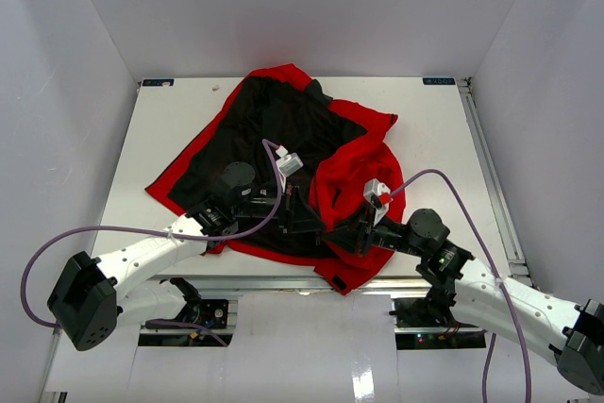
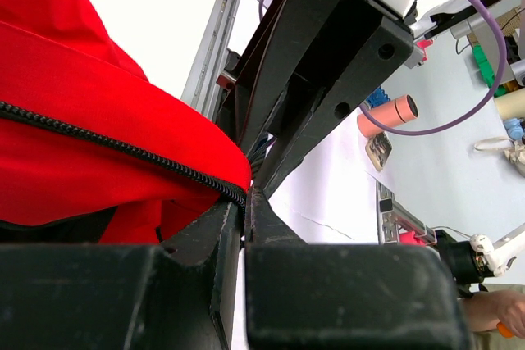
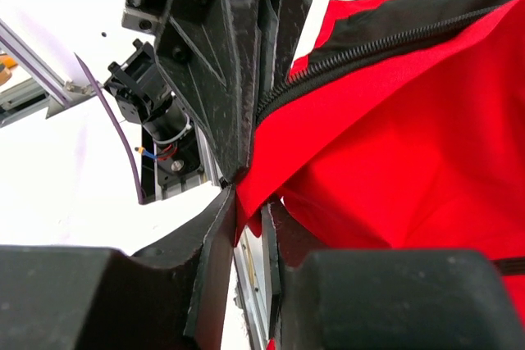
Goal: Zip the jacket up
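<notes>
The red jacket [image 1: 351, 169] lies open on the table, its black lining [image 1: 274, 129] facing up. My left gripper [image 1: 310, 218] and right gripper [image 1: 342, 233] meet tip to tip at the jacket's near hem. In the left wrist view my left gripper [image 2: 244, 198] is shut on the end of the dark zipper [image 2: 115, 142] at the red edge. In the right wrist view my right gripper [image 3: 251, 212] is closing on a corner of red fabric [image 3: 394, 145] just below the other zipper edge [image 3: 361, 55]. No zipper slider shows.
The white table [image 1: 160, 129] is walled by white panels on three sides. A metal rail [image 1: 491, 167] runs along its right side. The jacket's hem [image 1: 344, 280] hangs over the near table edge between the arm bases.
</notes>
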